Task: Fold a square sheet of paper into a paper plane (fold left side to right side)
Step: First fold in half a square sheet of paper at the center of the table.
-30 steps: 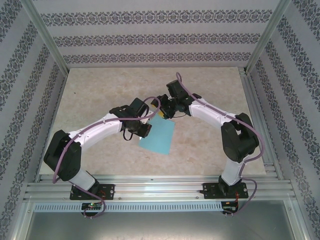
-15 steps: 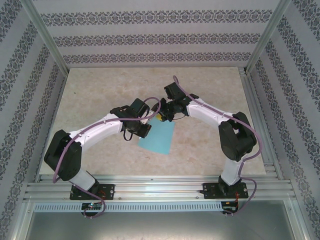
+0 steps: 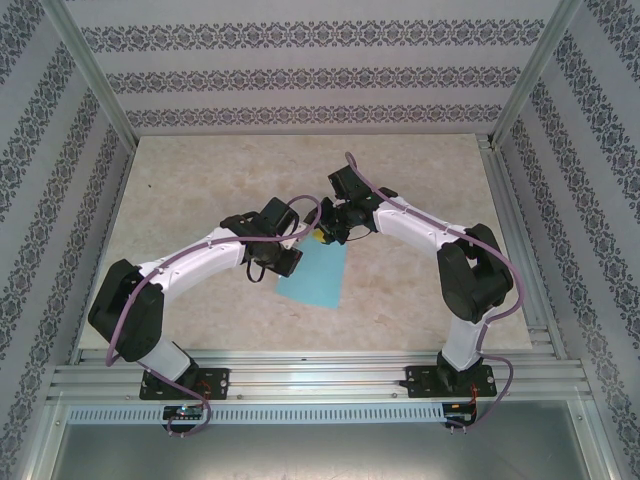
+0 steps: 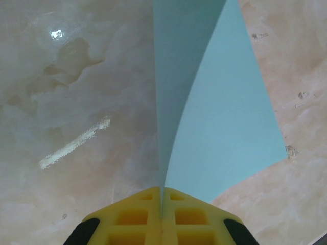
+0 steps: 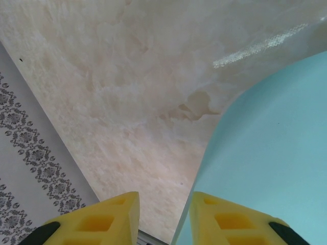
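Left gripper (image 4: 162, 196) pinching square sheet of paper (image 4: 225, 127); right gripper (image 5: 163, 204), fingers apart, shifted toward 6 o'clock; fold unfinished.

My overhead camera sits high behind the arm bases (image 3: 185, 383) and looks down and forward over the whole surface (image 3: 200, 180), far enough back to take in the patterned walls (image 3: 300, 75). The left wrist camera rides just behind the left hand (image 4: 162, 193) and looks out past it, very close to the blue sheet (image 4: 230, 127). The right wrist camera peers past the right hand (image 5: 162, 204) just as closely. All three share the blue sheet and the surface around it.
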Available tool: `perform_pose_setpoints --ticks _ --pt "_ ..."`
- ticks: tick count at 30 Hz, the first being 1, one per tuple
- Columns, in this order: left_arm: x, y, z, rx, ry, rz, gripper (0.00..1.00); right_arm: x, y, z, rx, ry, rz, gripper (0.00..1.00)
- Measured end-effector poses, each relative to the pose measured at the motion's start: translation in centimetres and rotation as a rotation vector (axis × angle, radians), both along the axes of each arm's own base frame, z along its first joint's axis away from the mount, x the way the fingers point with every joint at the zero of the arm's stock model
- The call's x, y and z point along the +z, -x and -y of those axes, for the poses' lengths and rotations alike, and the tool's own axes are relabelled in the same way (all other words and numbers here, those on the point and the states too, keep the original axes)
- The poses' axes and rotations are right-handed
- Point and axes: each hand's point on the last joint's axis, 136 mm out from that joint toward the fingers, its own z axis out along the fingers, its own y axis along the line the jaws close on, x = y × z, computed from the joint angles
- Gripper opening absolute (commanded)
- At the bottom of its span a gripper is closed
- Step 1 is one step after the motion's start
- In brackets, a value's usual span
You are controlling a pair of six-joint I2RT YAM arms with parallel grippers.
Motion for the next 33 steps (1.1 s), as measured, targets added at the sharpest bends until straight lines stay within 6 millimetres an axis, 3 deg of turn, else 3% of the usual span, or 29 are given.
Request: perform_pose_setpoints --ticks 16,26,29,33 --pt "-0.2 0.2 -0.1 -0.001 -0.004 -0.005 0.00 1.3 0.3 0.2 0.005 -0.006 0.017 0.31" --pt "-0.2 0.2 -0.1 0.000 -0.004 -0.006 0.01 1.8 0.3 0.2 0.014 -0.010 0.034 0.16" --pt "-0.2 0.2 -0.1 -0.001 -0.004 -0.006 0.05 1.8 0.3 0.2 0.017 -0.009 0.037 0.06" --pt "-0.2 0.4 0.1 -0.004 0.009 -0.015 0.24 1.7 0.3 0.3 0.026 -0.004 0.046 0.00"
